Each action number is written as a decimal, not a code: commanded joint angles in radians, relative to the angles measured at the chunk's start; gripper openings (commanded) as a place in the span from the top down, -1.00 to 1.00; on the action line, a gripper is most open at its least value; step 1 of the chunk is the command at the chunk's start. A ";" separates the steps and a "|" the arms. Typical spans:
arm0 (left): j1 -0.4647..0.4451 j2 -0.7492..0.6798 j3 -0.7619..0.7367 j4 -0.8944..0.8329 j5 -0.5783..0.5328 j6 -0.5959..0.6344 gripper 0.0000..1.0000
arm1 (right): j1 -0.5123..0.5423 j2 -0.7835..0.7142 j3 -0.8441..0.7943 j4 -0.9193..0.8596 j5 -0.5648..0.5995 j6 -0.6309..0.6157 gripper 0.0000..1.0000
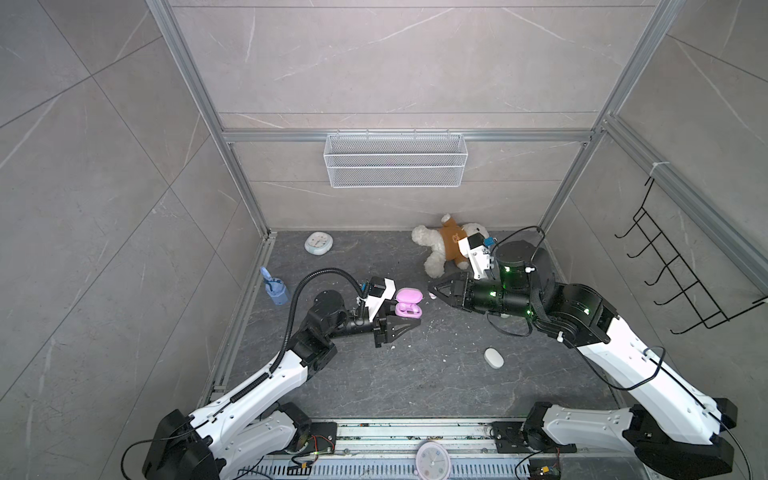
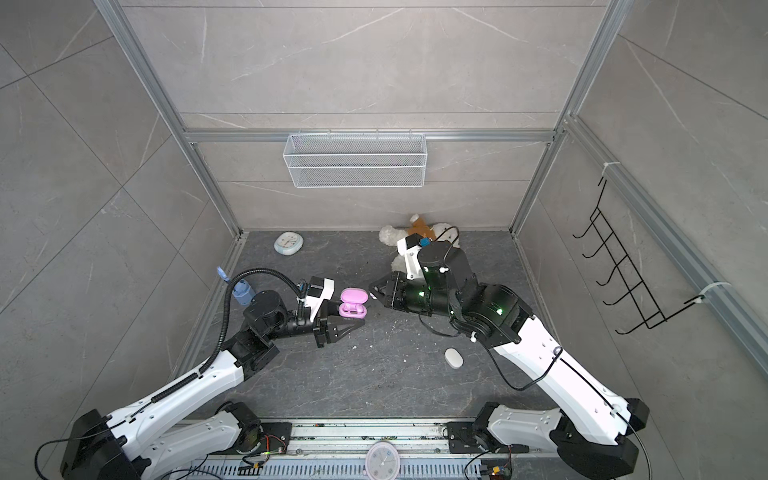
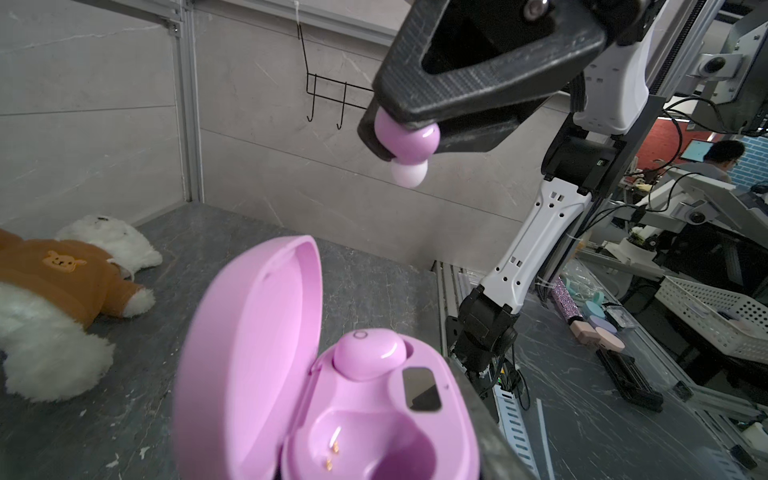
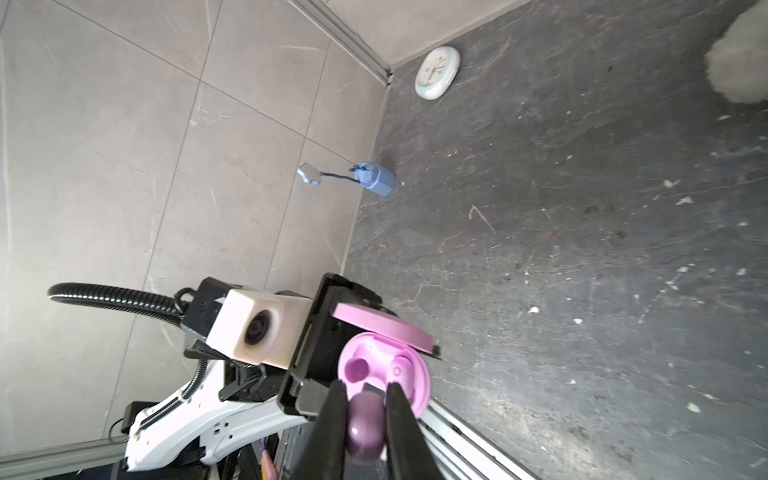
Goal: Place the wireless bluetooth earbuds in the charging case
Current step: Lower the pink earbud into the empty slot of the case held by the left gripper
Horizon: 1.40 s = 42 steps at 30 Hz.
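Case [image 1: 409,304] sits clamped in your left pincer [image 1: 411,314]: jaws squeezed onto its base, lid [image 3: 249,349] swung open. You get this in both top views.

Your right pincer [image 1: 430,287] pinches 1 pink bud [image 3: 405,135] at its very tips. The left wrist view shows the bud's pale ear tip poking out past the fingers [image 3: 457,93]. The right wrist view shows it wedged between both fingers, facing the open case.

The right pincer's tip is near the left pincer's tips, with a gap between them. The bud is not touching the case.

A 2nd bud [image 3: 369,353] is already seated in the case, in the socket farther from the left pincer's palm. The socket [image 3: 374,446] nearer the palm is bare, with gold contacts showing.

Off-task items:
- Teddy [image 1: 440,245] lies just beyond the right pincer's wrist.
- White pod [image 1: 493,358] lies on the floor [image 1: 374,374], well back from the right pincer and beside its forearm.
- Blue bottle [image 1: 276,291] stands left of the left pincer, by the wall.
- Clock [image 1: 318,242] lies well beyond the left pincer, near the corner.
- White crumbs are scattered on the floor around both pincers.
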 commanded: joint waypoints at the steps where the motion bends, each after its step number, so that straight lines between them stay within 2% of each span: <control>1: -0.013 0.038 0.058 0.130 0.045 0.050 0.65 | 0.007 0.017 0.002 0.097 -0.081 0.039 0.62; 13: -0.017 0.062 0.092 0.168 0.065 0.066 0.66 | 0.076 0.035 -0.039 0.168 -0.053 0.061 0.63; 42: -0.017 0.012 0.087 0.170 0.053 0.056 0.69 | 0.115 0.061 -0.077 0.162 -0.012 0.084 0.61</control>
